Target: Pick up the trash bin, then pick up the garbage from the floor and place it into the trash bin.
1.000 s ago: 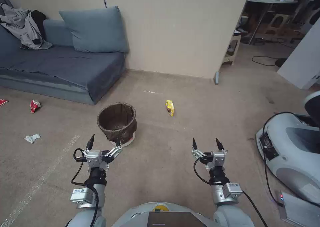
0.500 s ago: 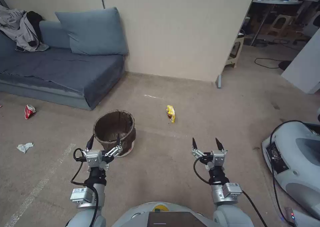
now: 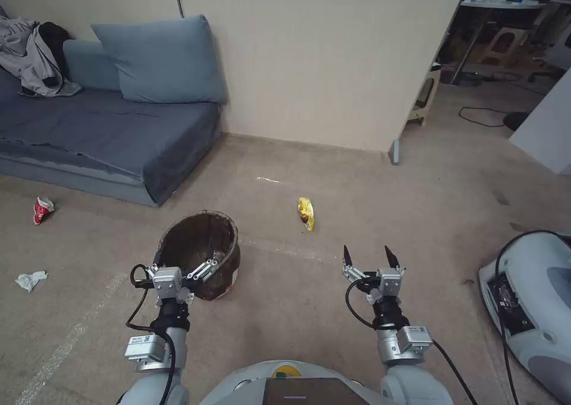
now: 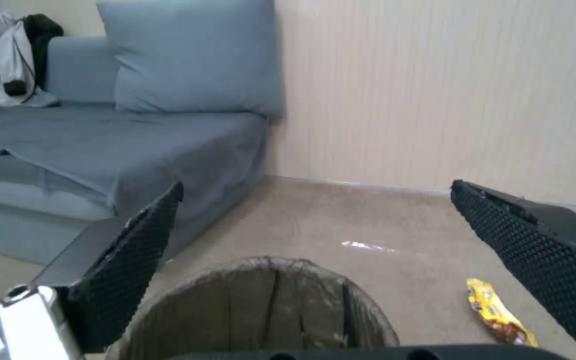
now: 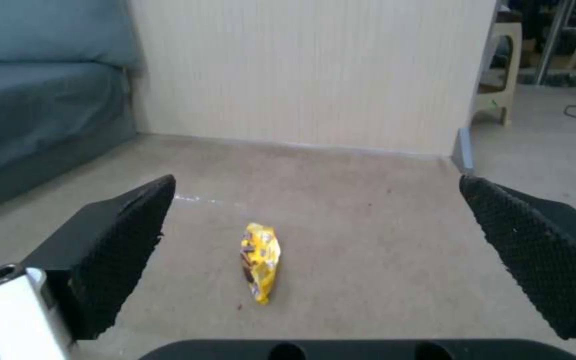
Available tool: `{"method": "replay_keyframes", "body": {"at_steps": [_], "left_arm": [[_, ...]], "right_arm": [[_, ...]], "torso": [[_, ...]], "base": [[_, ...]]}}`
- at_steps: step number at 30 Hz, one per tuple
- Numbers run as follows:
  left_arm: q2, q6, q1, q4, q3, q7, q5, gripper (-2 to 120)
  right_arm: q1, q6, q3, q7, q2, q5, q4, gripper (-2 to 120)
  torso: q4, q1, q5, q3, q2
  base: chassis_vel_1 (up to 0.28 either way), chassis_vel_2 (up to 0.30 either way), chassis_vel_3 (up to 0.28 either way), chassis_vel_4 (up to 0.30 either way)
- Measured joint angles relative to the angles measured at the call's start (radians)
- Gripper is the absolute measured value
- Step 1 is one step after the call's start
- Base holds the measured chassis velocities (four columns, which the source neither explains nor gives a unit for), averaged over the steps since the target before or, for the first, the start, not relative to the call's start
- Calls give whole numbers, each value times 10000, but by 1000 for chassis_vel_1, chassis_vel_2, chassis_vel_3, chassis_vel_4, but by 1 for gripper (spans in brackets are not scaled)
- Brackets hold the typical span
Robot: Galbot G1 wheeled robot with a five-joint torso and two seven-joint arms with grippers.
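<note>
Beige carpet floor (image 3: 333, 173), scuffed, with a pale streak (image 3: 269, 180) near the wall. Cream ribbed wall (image 3: 321, 54) ahead, ending at a corner on the right. Low blue-grey sofa (image 3: 89, 131) against the wall on the left, with a large blue cushion (image 3: 160, 60) propped upright at its back and grey-and-black clothing (image 3: 33, 54) heaped at the far end. Past the wall's corner, a small plastic stool (image 3: 427, 96), a black cable (image 3: 482, 112) looping over the floor, and a round desk (image 3: 505, 3) carrying cups. Even, soft indoor light.

Brown-lined trash bin (image 3: 199, 255) upright; yellow wrapper (image 3: 306, 212) beside.
</note>
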Motion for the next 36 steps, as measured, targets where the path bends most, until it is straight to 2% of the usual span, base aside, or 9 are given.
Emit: {"method": "replay_keyframes", "body": {"at_steps": [15,22,30,34,36], "left_arm": [[36,4,8,-8,-4,-41,-30,100],[137,281,-28,-52,-305,-35,-399,100],[467,1180,-328,-133,-789,-23,-994,100],[800,2165,-588,-135,-1239,-39,-1412,100],[871,2352,-650,-136,-1325,-44,-1492,100]], "right_arm": [[-13,93,-20,57,-14,19,-4,100],[-26,83,2,57,-104,57,29,100],[-22,-25,25,78,-199,151,49,100],[-13,-149,22,141,-274,209,54,100],[-12,-160,26,151,-287,220,43,100]], "torso": [[-1,0,0,1,0],[0,-1,-1,-1,0],[0,0,-1,0,0],[0,0,-1,0,0],[0,0,-2,0,0]], "base": [[-101,88,100,-98],[0,0,0,0],[0,0,0,0],[0,0,0,0],[0,0,0,0]]}}
